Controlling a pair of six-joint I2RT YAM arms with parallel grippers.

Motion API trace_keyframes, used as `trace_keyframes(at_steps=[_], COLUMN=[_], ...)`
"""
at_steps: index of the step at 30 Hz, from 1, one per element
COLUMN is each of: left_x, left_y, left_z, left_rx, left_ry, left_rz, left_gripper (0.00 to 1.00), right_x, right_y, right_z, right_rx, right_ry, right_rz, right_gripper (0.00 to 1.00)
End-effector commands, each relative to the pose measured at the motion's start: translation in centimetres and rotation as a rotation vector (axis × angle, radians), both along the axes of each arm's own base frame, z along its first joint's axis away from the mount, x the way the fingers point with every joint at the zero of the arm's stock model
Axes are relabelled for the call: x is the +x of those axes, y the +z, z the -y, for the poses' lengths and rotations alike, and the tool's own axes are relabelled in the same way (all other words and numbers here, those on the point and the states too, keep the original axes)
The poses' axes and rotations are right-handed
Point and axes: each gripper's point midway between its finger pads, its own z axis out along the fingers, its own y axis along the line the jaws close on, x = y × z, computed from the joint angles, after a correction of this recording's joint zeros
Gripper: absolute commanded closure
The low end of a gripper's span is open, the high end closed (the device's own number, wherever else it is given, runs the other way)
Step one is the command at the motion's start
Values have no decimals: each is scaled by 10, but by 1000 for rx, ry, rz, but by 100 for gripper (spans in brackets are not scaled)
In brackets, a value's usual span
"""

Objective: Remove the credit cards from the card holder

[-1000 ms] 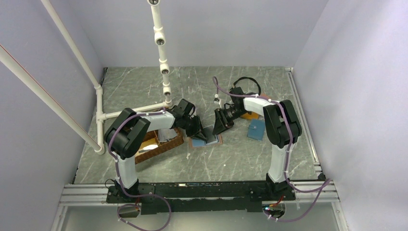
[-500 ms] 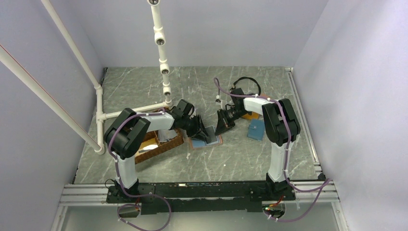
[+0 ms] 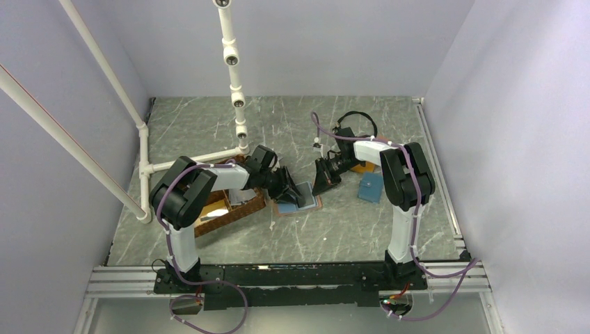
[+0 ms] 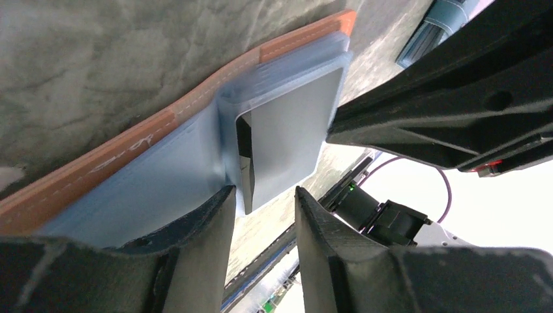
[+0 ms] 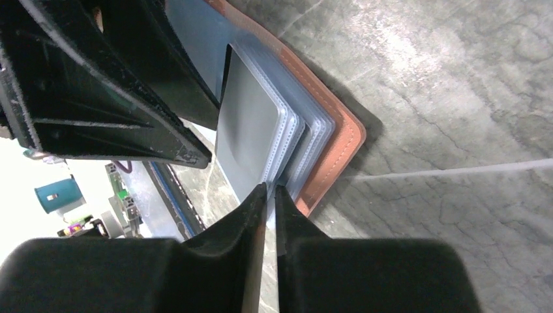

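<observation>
At the near edge of the marbled table both arms are bolted down and reach in toward the middle. That is where the card holder lies opened flat, with its salmon rim showing around pale-blue pockets and clear leaves.

The left gripper comes at it from the left with its jaws partway apart. The corner of a grey credit card sits in the gap, and I can't see either finger pressing it. I can't tell whether the card is inside a clear leaf or lying on it.

The right gripper, coming from the right, is pinched almost closed on the edge of one clear leaf beside that card.

A wicker basket sits left of the holder. To the right lies a teal-blue wallet, with an orange wallet just beyond it. A white pipe frame stands at the far left.
</observation>
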Motion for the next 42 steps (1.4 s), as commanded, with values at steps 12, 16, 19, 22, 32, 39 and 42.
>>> trace_keyframes(at_steps=[12, 16, 19, 22, 32, 39, 42], left_x=[13, 10, 8, 7, 7, 7, 6], left_y=[5, 2, 0, -2, -2, -1, -2], left_z=[-5, -10, -12, -12, -11, -9, -8], left_rx=[46, 69, 78, 79, 70, 55, 48], left_ry=[28, 33, 33, 34, 30, 26, 23], left_rz=[38, 30, 26, 19, 21, 21, 18], left_gripper=[63, 66, 67, 67, 66, 65, 65], right_x=[2, 0, 0, 1, -7, -10, -10], right_y=[37, 35, 31, 27, 18, 21, 28], right_z=[-3, -7, -8, -9, -20, -24, -28], right_rx=[94, 113, 110, 102, 91, 106, 142], right_ry=[60, 63, 63, 64, 96, 106, 111], right_rz=[115, 89, 69, 58, 21, 14, 11], right_gripper=[67, 66, 66, 66, 64, 68, 73])
